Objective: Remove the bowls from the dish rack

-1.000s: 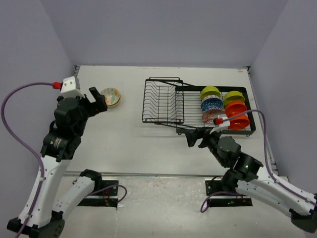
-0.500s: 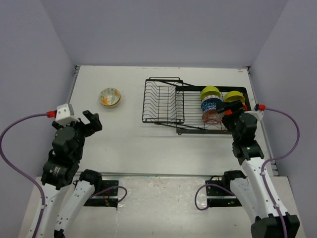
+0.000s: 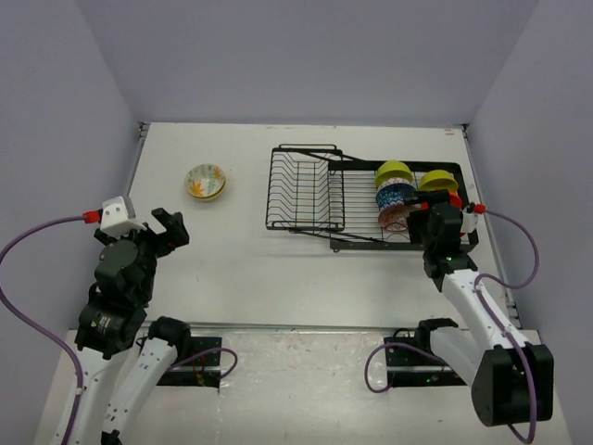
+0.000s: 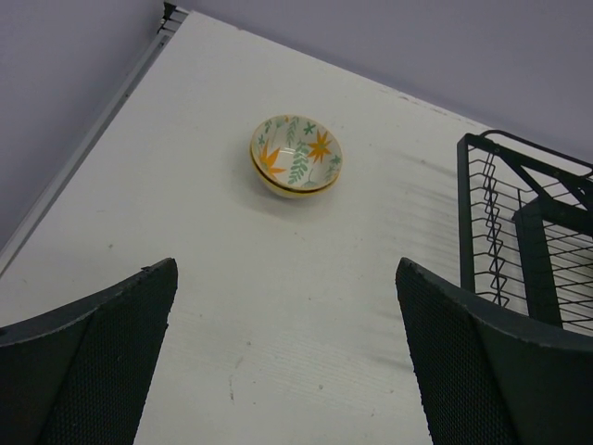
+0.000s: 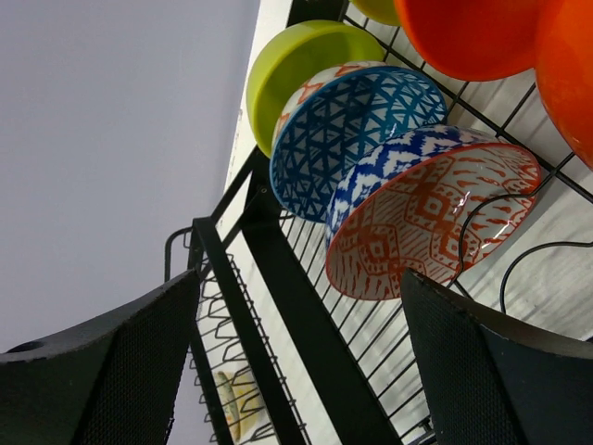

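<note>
Black wire dish rack (image 3: pixel 306 190), lime bowl (image 5: pixel 292 60), blue-patterned bowl (image 5: pixel 352 130), orange bowls (image 5: pixel 473 32)

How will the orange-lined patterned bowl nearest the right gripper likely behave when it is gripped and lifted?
The orange-lined bowl looks glazed and shiny, so probably rigid, a bit slippery and chippable. It stands on edge leaning against the blue bowl in the dish rack, so it may tip or roll once nudged.

Top external: high at the near edge, looking down on whole worktop (image 3: pixel 241 250). Left wrist: raised, facing the far side, floral bowl (image 4: pixel 296 169) at mid distance, dish rack (image 4: pixel 536 250) corner at right. Right wrist: very close to racked bowls (image 5: pixel 426 222), rolled sideways. All three share the rack.
</note>
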Action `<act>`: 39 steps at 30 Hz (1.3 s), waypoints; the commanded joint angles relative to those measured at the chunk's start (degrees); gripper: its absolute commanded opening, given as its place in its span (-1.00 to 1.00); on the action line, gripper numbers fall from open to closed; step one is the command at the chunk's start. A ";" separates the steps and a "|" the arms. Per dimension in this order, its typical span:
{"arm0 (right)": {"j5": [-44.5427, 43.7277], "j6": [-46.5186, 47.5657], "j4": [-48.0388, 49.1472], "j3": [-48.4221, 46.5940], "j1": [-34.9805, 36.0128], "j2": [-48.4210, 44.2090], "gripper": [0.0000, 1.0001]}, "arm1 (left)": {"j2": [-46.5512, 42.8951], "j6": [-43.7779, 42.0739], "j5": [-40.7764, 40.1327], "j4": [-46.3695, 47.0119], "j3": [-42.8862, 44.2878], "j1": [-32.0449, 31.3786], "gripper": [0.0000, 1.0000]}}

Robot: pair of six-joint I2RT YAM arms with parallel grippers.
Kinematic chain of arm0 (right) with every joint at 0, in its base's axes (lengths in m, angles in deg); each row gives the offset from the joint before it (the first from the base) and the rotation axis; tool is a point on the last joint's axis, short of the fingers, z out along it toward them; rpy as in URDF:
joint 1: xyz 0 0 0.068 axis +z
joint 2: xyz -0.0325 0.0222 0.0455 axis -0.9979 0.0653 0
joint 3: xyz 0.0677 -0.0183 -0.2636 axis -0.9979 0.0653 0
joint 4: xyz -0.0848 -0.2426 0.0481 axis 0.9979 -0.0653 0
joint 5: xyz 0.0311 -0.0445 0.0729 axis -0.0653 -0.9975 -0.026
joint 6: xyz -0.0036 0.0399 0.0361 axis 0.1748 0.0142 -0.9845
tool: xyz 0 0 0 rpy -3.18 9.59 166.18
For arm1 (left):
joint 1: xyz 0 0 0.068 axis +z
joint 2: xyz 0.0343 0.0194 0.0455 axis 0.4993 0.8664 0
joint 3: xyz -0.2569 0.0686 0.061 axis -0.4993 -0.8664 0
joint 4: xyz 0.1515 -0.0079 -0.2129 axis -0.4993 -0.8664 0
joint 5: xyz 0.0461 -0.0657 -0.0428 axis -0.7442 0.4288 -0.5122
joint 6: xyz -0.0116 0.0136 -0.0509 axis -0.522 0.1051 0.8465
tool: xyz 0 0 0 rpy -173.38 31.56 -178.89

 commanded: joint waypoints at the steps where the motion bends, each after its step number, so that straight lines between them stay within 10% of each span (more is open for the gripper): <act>1: -3.45 -5.59 6.39 0.80 -0.34 3.67 0.77 | -1.03 0.47 -0.25 2.22 -0.77 -0.18 1.00; 20: -3.28 -11.13 21.16 3.00 -0.34 19.14 0.06 | -0.77 0.11 0.54 2.31 -0.77 -0.18 1.00; 39: -3.98 -12.36 23.62 6.08 -0.34 15.19 -0.88 | 0.55 -0.32 1.24 2.49 -0.60 -0.18 1.00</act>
